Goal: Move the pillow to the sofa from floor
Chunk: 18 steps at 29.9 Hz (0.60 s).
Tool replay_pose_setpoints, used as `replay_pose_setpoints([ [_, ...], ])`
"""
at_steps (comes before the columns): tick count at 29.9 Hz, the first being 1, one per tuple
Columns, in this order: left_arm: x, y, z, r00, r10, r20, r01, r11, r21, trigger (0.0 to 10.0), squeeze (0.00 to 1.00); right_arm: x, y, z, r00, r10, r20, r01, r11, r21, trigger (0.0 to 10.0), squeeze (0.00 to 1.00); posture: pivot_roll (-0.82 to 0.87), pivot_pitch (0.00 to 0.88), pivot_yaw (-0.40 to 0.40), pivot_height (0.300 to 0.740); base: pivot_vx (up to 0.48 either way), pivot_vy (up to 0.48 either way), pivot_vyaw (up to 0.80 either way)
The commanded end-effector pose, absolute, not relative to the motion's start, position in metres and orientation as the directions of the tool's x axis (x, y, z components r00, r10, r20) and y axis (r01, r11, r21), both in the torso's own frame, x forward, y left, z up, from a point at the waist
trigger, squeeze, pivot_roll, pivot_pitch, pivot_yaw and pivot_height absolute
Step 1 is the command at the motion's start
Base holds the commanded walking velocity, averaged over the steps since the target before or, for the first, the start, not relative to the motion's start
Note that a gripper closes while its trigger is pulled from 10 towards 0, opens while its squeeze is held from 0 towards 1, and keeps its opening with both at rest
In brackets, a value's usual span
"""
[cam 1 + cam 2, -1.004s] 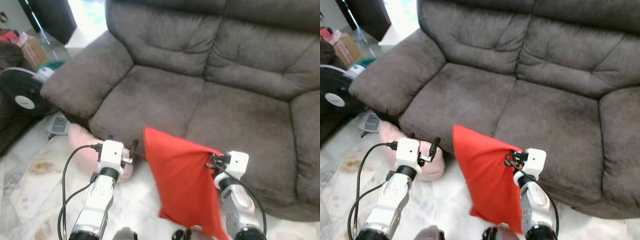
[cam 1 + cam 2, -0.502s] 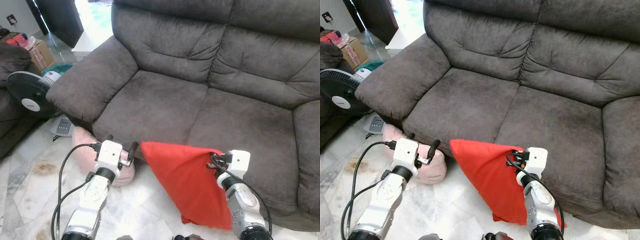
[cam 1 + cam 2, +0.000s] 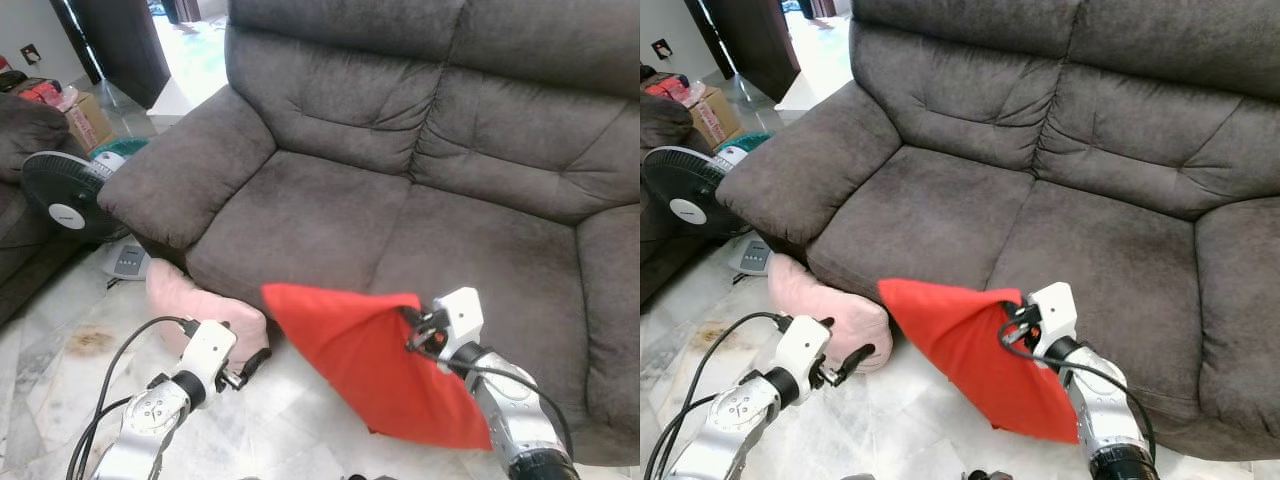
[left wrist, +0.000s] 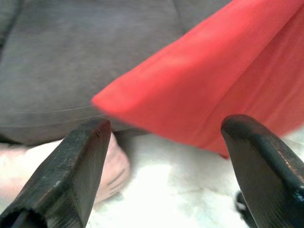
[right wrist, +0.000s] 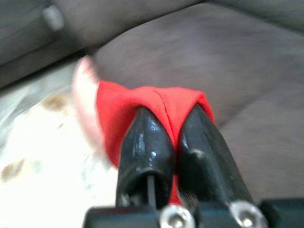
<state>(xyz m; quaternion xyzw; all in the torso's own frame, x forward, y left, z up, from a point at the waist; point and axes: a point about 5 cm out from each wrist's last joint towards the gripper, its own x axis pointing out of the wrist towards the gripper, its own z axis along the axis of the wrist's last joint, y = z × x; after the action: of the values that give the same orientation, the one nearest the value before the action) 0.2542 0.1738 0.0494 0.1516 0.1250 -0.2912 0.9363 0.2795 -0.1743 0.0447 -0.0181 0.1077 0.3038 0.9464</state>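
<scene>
We see a living room in a home. A big grey sofa (image 3: 400, 190) stands on a marble tile floor (image 3: 60, 350). Beside it are a standing fan (image 3: 62, 192), a cardboard box (image 3: 88, 118) and a dark doorway (image 3: 125, 45) with daylight behind.

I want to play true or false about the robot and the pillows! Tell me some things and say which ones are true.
1. The right pincer is pinching the red pillow. True.
2. The red pillow is lying flat on the sofa seat. False: it hangs from the pincer in front of the seat edge.
3. A pink pillow sits on the floor by the sofa. True.
4. The left pincer is squeezing the pink pillow. False: its fingers are open and hold nothing.
5. A fan stands beside the sofa's arm. True.
</scene>
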Motion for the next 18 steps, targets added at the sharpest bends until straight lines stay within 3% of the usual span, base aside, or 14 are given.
replay_pose_setpoints([
  [1,0.248,0.172,0.049,0.736,-0.570,-0.364,0.658,0.729,0.190,10.0,0.00,0.282,-0.166,0.066,0.736,0.660,-0.152,-0.671,0.741,-0.025,10.0,0.00,0.16,0.028,-0.019,0.740,0.000,0.000,0.00],
  [7,0.237,0.177,0.044,0.589,-0.643,-0.489,0.789,0.587,0.179,10.0,0.00,0.274,-0.165,0.067,0.668,0.717,-0.199,-0.736,0.677,-0.029,10.0,0.00,0.16,0.043,-0.021,0.740,0.000,0.000,0.00],
  [12,0.230,0.179,0.038,0.524,-0.652,-0.548,0.831,0.533,0.160,10.0,0.00,0.273,-0.162,0.071,0.641,0.742,-0.199,-0.760,0.650,-0.025,10.0,0.00,0.16,0.053,-0.022,0.740,0.000,0.000,0.00],
  [13,0.223,0.180,0.032,0.464,-0.656,-0.595,0.861,0.491,0.131,10.0,0.00,0.272,-0.160,0.074,0.624,0.756,-0.197,-0.774,0.633,-0.024,10.0,0.00,0.16,0.055,-0.022,0.740,0.000,0.000,0.00],
  [15,0.220,0.180,0.030,0.440,-0.657,-0.612,0.872,0.476,0.115,10.0,0.00,0.271,-0.159,0.075,0.618,0.761,-0.196,-0.779,0.627,-0.020,10.0,0.00,0.16,0.055,-0.022,0.740,0.000,0.000,0.00],
  [18,0.205,0.182,0.021,0.306,-0.675,-0.671,0.917,0.399,0.017,10.0,0.00,0.270,-0.158,0.078,0.591,0.780,-0.205,-0.799,0.602,-0.015,10.0,0.00,0.16,0.067,-0.023,0.740,0.000,0.000,0.00],
])
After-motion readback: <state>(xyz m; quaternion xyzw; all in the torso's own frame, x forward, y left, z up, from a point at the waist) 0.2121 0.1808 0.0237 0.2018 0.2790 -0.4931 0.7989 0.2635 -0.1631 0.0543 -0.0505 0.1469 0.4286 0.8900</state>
